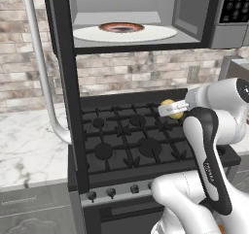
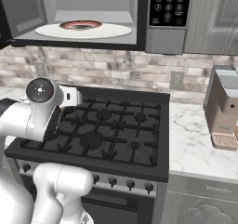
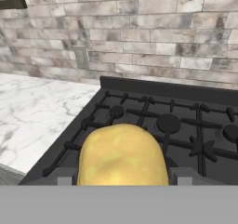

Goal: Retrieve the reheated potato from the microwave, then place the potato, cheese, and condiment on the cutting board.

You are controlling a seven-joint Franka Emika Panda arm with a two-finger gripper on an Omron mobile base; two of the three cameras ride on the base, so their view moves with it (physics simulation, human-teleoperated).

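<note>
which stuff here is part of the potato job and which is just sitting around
Part of the job:
- potato, held in the gripper above the stove
- microwave, door open, white turntable plate with a red-rimmed dish on it

Just there:
- gas stove
- boxy machine with a perforated tray on the counter
- wall outlet

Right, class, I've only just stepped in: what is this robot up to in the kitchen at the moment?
The robot arm's gripper is shut on the potato, carrying it above the gas stove. The microwave above the stove stands open, with a turntable plate inside and no potato on it. So the potato is already out of the microwave and has not yet been set down anywhere.
</note>
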